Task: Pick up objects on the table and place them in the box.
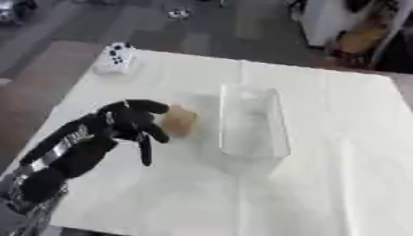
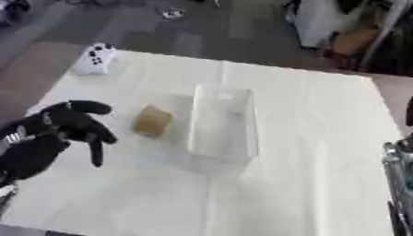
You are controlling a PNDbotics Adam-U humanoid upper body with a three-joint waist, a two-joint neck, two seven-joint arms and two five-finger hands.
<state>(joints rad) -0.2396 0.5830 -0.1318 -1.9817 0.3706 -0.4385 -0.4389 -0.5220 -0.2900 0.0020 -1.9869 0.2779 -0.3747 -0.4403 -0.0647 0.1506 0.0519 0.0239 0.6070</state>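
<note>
A tan, block-like object (image 2: 152, 120) lies on the white table (image 2: 306, 184), just left of a clear plastic box (image 2: 224, 129) that stands open-topped near the middle. My left hand (image 2: 71, 123) hovers left of the tan object, apart from it in the right eye view. Its thumb reaches out toward the object, one finger hangs straight down, and it holds nothing. A white controller-like object with dark buttons (image 1: 117, 57) rests at the far left corner. Only a silver and dark sliver of my right arm (image 2: 398, 179) shows, at the right edge.
The white cloth covers the table, with a fold line running from the box toward the front edge. Beyond the far edge are grey floor and clutter, including an orange thing (image 1: 363, 39) at the upper right.
</note>
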